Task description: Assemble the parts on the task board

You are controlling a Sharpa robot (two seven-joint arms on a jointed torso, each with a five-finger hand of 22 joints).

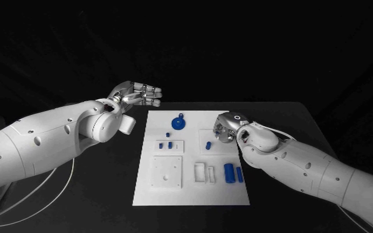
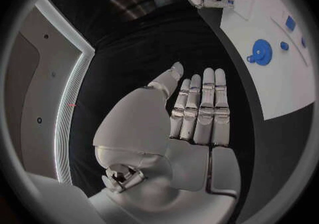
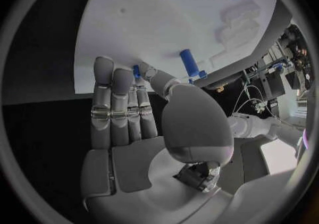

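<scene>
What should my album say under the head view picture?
Two robot hands, left hand and right hand, hover by a white task board.

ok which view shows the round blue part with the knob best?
Head view: the round blue part lies whole and unobstructed at the task board's far end. Left wrist view shows it too, at a slant. Right wrist view catches the big blue cylinder's end instead.

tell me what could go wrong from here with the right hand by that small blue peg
1. The right hand sits at the task board's right side, fingertips close to a small blue peg; a slightly off approach could knock it over or roll it away.
2. The hand covers part of the board in the head view, so the contact is hard to check.
3. The left hand hovers off the board, open, so nothing steadies the plate if pushed.
</scene>
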